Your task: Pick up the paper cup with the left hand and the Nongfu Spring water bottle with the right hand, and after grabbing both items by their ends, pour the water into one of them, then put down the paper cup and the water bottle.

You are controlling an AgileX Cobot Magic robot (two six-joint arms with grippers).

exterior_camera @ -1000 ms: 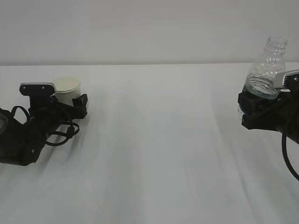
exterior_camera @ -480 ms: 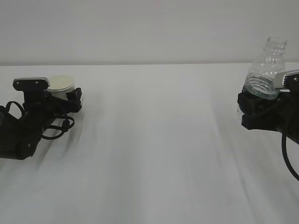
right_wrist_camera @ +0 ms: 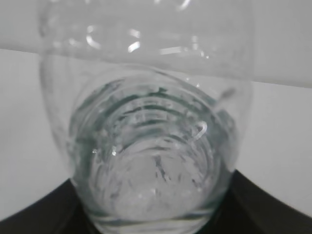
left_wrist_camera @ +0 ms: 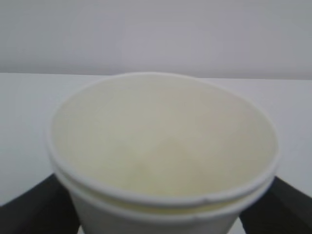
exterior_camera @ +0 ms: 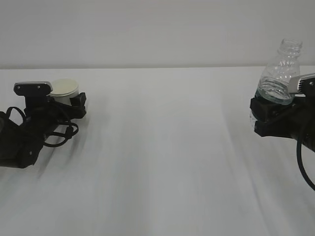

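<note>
While the paper cup [left_wrist_camera: 163, 156] stands upright between the two fingers of my left hand [exterior_camera: 66, 104], its rolled rim and pale cream interior fill the left wrist view, and a black finger [left_wrist_camera: 34, 207] shows low on each side of its wall. My left jaws stand wide around the cup; the views do not show whether the pads press on the wall or stand just clear of it, so I cannot tell whether a grip exists. My left arm lies low on the white table [exterior_camera: 162, 147], with looped cables beside it and the grey camera module just left of the cup. Well apart, at the opposite side of the table, my right hand [exterior_camera: 270, 115] is closed on the lower body of the Nongfu Spring water bottle [exterior_camera: 280, 73]. The bottle rises above the jaws with a slight tilt, its uncapped neck uppermost. Clear water [right_wrist_camera: 151, 190] sits in the lower part, seen through the ribbed wall in the right wrist view.
</note>
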